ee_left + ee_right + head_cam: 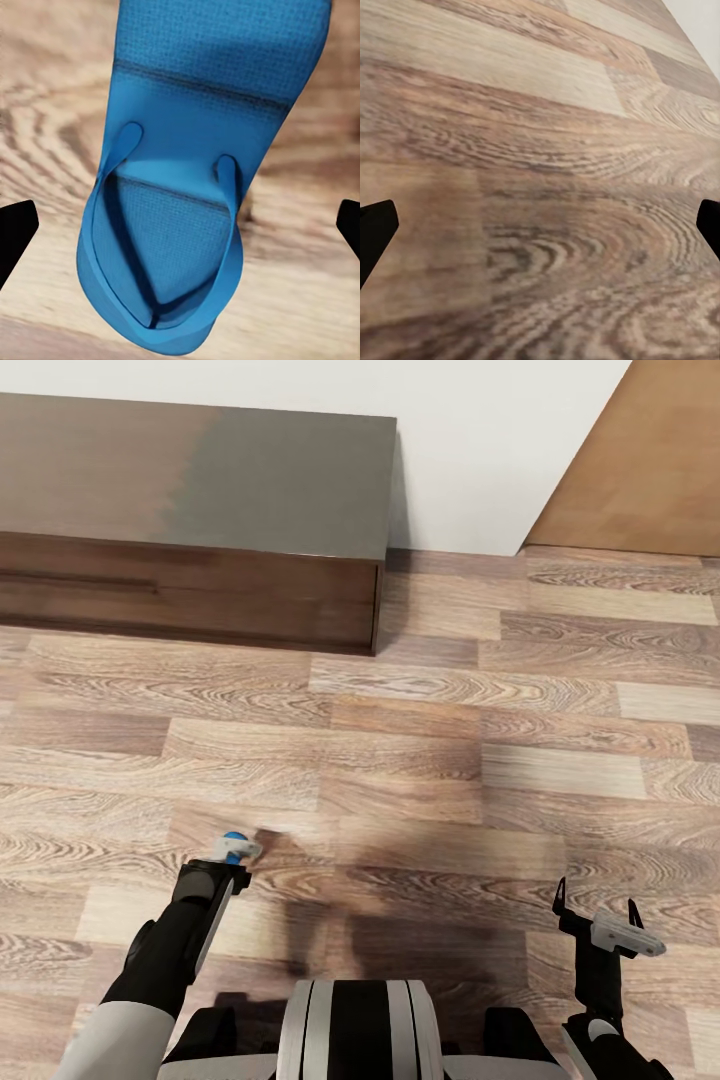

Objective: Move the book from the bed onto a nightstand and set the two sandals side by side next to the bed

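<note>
Facing: plank floor [420, 760], white wall [480, 450], dark bench [200, 510].
Left hand [235, 850]: open at sandal [195, 150].
Right hand [597, 908]: released.

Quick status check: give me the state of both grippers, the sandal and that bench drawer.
left gripper: at the sandal, fingertips apart in the wrist view; not gripping it.
right gripper: open, empty, above the floor.
blue sandal: between the left fingers, strap side facing the wrist camera.
bench drawer: closed.
</note>
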You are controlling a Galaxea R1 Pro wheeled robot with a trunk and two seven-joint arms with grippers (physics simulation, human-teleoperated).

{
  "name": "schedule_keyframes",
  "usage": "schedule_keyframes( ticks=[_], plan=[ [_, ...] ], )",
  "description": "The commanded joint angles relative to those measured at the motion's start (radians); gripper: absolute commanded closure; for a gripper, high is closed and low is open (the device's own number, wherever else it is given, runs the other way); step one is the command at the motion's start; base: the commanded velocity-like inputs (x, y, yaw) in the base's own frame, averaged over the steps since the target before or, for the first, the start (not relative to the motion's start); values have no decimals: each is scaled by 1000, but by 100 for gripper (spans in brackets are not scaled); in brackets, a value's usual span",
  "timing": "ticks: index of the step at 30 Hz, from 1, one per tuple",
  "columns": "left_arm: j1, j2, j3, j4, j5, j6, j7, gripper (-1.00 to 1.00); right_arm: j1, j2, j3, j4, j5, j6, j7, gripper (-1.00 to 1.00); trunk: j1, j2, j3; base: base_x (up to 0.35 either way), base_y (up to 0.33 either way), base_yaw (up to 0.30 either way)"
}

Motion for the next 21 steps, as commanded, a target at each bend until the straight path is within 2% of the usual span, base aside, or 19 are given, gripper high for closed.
schedule_keyframes(
  ticks=[1, 5, 11, 21],
  plan=[
    [0, 0, -1, -1, 3, 4, 6, -100, 0, 0, -1, 1, 7, -1, -5, -100, 0, 0, 0, 0, 0, 0],
    [0, 1, 0, -1, 3, 4, 7, -100, 0, 1, -1, 1, 7, -1, -5, -100, 0, 0, 0, 0, 0, 0],
    [0, 1, 28, -1, 2, 3, 9, -100, 0, 0, -1, 1, 7, -1, -5, -100, 0, 0, 0, 0, 0, 0],
    [0, 1, 36, -1, 1, 2, 10, -100, 0, 0, -1, 1, 7, -1, -5, -100, 0, 0, -4, 0, 0, 0]
  ],
)
